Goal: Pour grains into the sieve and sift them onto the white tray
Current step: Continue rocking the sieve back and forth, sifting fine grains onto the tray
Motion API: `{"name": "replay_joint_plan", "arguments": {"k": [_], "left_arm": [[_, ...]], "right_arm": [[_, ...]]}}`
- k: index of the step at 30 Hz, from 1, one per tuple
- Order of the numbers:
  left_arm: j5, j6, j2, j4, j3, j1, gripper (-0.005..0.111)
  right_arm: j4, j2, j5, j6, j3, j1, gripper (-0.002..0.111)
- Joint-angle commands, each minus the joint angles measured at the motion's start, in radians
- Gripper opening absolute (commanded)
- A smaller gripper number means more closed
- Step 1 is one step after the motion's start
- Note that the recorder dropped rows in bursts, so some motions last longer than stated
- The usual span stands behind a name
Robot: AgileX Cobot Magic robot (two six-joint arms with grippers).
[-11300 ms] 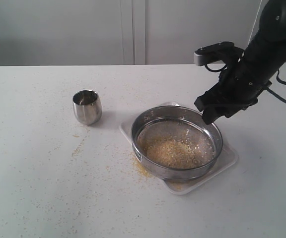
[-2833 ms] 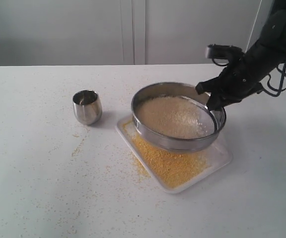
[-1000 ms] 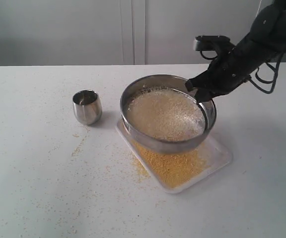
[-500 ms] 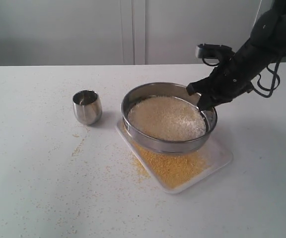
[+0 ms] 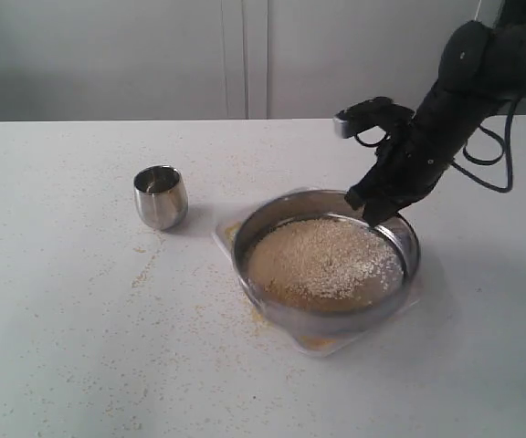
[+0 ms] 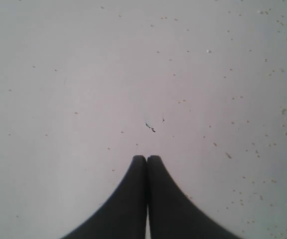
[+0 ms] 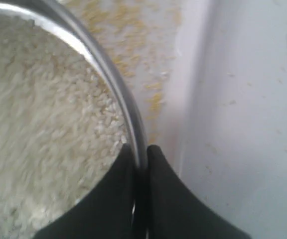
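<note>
The round steel sieve (image 5: pixel 325 321) sits low over the white tray (image 5: pixel 329 344) and covers most of it. Pale coarse grains (image 5: pixel 322 263) fill its mesh. My right gripper (image 5: pixel 375 212) is shut on the sieve's far right rim (image 7: pixel 114 77), one finger inside and one outside. In the right wrist view fine yellow meal (image 7: pixel 128 30) lies on the tray (image 7: pixel 191 74) just beyond the rim. My left gripper (image 6: pixel 146 158) is shut on nothing, above bare tabletop; it does not show in the exterior view.
A small steel cup (image 5: pixel 160 196) stands upright on the table to the left of the sieve. Spilled yellow meal (image 5: pixel 144 269) is scattered over the tabletop (image 5: pixel 80 347), thickest by the tray's near left edge.
My right gripper has brought the sieve down and to the right, from raised above the tray to low over it. The yellow meal on the tray is now mostly covered.
</note>
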Motion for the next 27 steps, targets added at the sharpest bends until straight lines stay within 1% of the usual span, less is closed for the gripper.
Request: {"name": "replay_joint_plan", "arguments": {"k": [1, 2, 3, 4, 5, 6, 7, 8, 9, 10, 11, 12, 13, 14, 15, 16, 17, 18, 19, 20, 21, 23, 24, 25, 26, 27], "left_arm": [[0.008, -0.009, -0.008, -0.002, 0.003, 0.004, 0.000], [0.008, -0.009, -0.008, -0.002, 0.003, 0.004, 0.000], [0.008, -0.009, -0.008, -0.002, 0.003, 0.004, 0.000], [0.008, -0.009, -0.008, -0.002, 0.003, 0.004, 0.000], [0.008, -0.009, -0.008, -0.002, 0.003, 0.004, 0.000], [0.008, -0.009, -0.008, -0.002, 0.003, 0.004, 0.000], [0.008, -0.009, -0.008, -0.002, 0.003, 0.004, 0.000], [0.008, -0.009, -0.008, -0.002, 0.003, 0.004, 0.000], [0.008, -0.009, -0.008, -0.002, 0.003, 0.004, 0.000], [0.008, -0.009, -0.008, -0.002, 0.003, 0.004, 0.000], [0.008, -0.009, -0.008, -0.002, 0.003, 0.004, 0.000], [0.008, -0.009, -0.008, -0.002, 0.003, 0.004, 0.000], [0.008, -0.009, -0.008, -0.002, 0.003, 0.004, 0.000], [0.008, -0.009, -0.008, -0.002, 0.003, 0.004, 0.000], [0.008, -0.009, -0.008, -0.002, 0.003, 0.004, 0.000], [0.008, -0.009, -0.008, -0.002, 0.003, 0.004, 0.000], [0.008, -0.009, -0.008, -0.002, 0.003, 0.004, 0.000], [0.008, -0.009, -0.008, -0.002, 0.003, 0.004, 0.000], [0.008, -0.009, -0.008, -0.002, 0.003, 0.004, 0.000], [0.008, -0.009, -0.008, -0.002, 0.003, 0.004, 0.000], [0.008, -0.009, -0.008, -0.002, 0.003, 0.004, 0.000], [0.008, -0.009, -0.008, -0.002, 0.003, 0.004, 0.000], [0.008, -0.009, -0.008, -0.002, 0.003, 0.004, 0.000], [0.008, -0.009, -0.008, -0.002, 0.003, 0.004, 0.000], [0.008, -0.009, -0.008, -0.002, 0.003, 0.004, 0.000], [0.008, -0.009, -0.008, -0.002, 0.003, 0.004, 0.000]], "right_arm": [[0.137, -0.015, -0.051, 0.003, -0.009, -0.009, 0.000], [0.145, -0.015, 0.007, -0.208, -0.009, -0.003, 0.000], [0.124, -0.015, 0.025, -0.278, -0.009, 0.000, 0.000], [0.102, -0.015, -0.026, -0.180, -0.009, -0.002, 0.000], [0.089, -0.015, -0.086, -0.043, -0.009, -0.013, 0.000], [0.092, -0.015, -0.138, 0.148, -0.009, -0.022, 0.000], [0.114, -0.013, -0.153, 0.257, -0.009, -0.022, 0.000], [0.139, -0.013, -0.140, 0.217, -0.009, -0.018, 0.000], [0.166, -0.013, -0.096, 0.058, -0.011, -0.005, 0.000], [0.164, -0.013, -0.036, -0.145, -0.011, 0.006, 0.000], [0.145, -0.015, -0.002, -0.272, -0.011, 0.008, 0.000], [0.104, -0.015, -0.033, -0.212, -0.011, 0.008, 0.000], [0.054, -0.015, -0.102, -0.035, -0.011, -0.005, 0.000], [0.018, -0.013, -0.164, 0.189, -0.009, -0.017, 0.000], [0.025, -0.011, -0.189, 0.345, -0.007, -0.025, 0.000], [0.053, -0.008, -0.184, 0.378, -0.007, -0.025, 0.000], [0.107, -0.008, -0.143, 0.230, -0.009, -0.017, 0.000], [0.155, -0.008, -0.075, 0.003, -0.009, -0.004, 0.000], [0.166, -0.008, -0.009, -0.182, -0.011, 0.004, 0.000], [0.142, -0.008, 0.037, -0.299, -0.011, 0.006, 0.000], [0.101, -0.008, 0.008, -0.223, -0.011, 0.003, 0.000], [0.052, -0.006, -0.130, 0.165, -0.009, -0.028, 0.000], [0.072, -0.003, -0.153, 0.323, -0.009, -0.038, 0.000], [0.106, -0.003, -0.147, 0.330, -0.009, -0.038, 0.000], [0.165, -0.003, -0.108, 0.195, -0.009, -0.033, 0.000], [0.211, -0.003, -0.041, -0.033, -0.011, -0.025, 0.000]]}}
